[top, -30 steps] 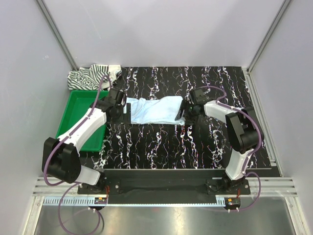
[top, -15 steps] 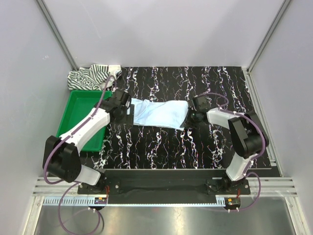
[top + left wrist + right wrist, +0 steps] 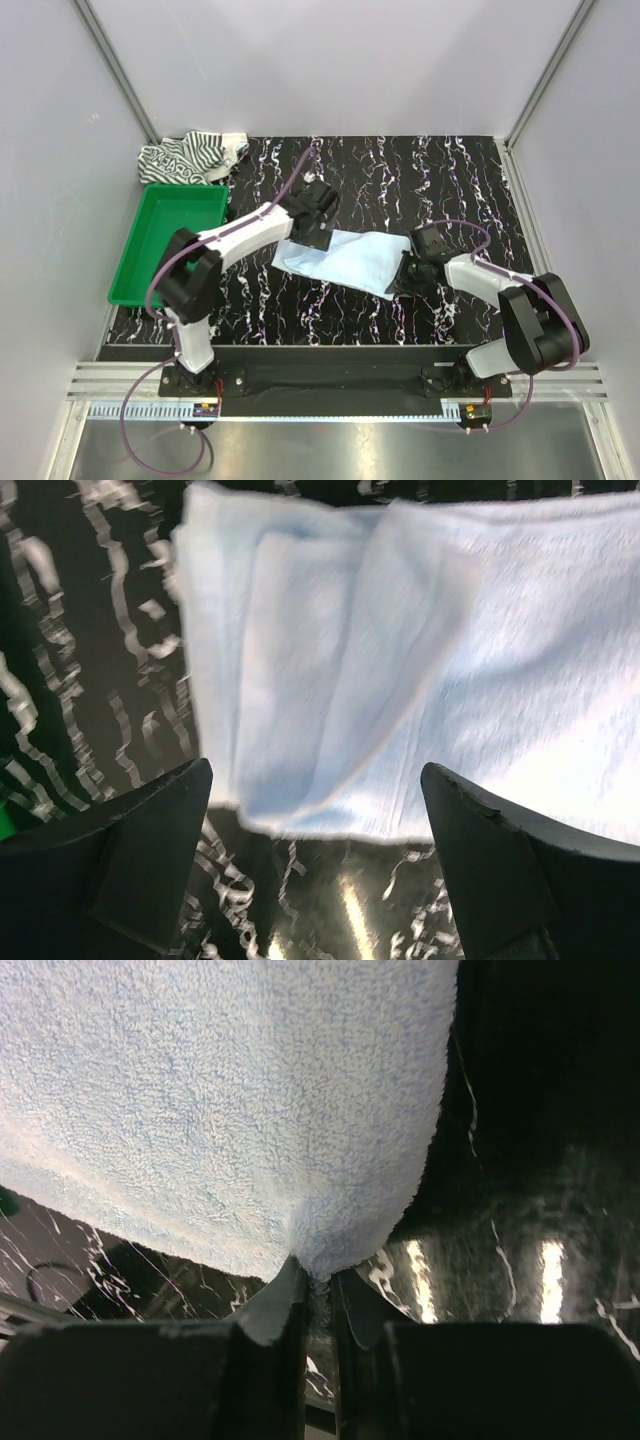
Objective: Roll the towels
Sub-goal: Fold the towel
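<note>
Within the last second the right hand [image 3: 405, 278] has been closed on the right-hand corner of the plain light blue terry towel [image 3: 350, 262]. In the right wrist view its two fingers are pinched together on a tuck of the pile [image 3: 315, 1280]. The towel has been dragged with it, toward the near edge and to the right across the black, white-veined counter [image 3: 450, 180].

The left hand [image 3: 312, 228] has been swung away from the green plastic tray [image 3: 170, 240] and brought over the towel's left end. Its fingers are spread wide above the cloth [image 3: 315, 780] and nothing is held between them.

The cloth is judged to be in the course of being pulled out and positioned. No rolling has been begun, and one end is now secured while the other is only covered.

The blue towel is seen lying flat near the middle of the counter, slanted from upper left to lower right between the two hands. At its left end it is folded over on itself, with two overlapping flaps visible in the left wrist view [image 3: 400, 660], so the edge there is layered rather than single. No coil can be made out anywhere.

The black-and-white striped towel [image 3: 185, 158] is bunched at the far left corner, behind the tray, and is untouched.
</note>
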You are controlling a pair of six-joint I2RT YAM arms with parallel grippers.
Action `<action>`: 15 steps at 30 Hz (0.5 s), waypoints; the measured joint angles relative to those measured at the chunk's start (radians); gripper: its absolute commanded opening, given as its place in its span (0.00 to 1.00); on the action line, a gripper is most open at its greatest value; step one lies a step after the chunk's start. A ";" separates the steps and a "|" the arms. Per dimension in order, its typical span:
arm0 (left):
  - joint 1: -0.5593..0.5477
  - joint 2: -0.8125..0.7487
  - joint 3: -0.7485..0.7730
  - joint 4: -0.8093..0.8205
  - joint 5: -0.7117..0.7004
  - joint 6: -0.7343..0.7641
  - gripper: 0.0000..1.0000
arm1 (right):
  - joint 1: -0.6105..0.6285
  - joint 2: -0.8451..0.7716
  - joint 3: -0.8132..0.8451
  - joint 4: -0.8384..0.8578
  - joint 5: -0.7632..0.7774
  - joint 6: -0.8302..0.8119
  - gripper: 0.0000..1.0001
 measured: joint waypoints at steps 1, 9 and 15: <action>-0.010 0.030 0.013 0.011 -0.001 0.003 0.92 | 0.000 -0.016 -0.012 -0.008 0.000 0.000 0.04; -0.051 0.206 0.098 0.042 -0.021 0.014 0.50 | 0.000 -0.083 -0.037 -0.084 0.007 0.000 0.01; -0.035 0.221 0.106 0.049 -0.084 0.027 0.00 | 0.000 -0.090 -0.041 -0.094 0.006 0.002 0.00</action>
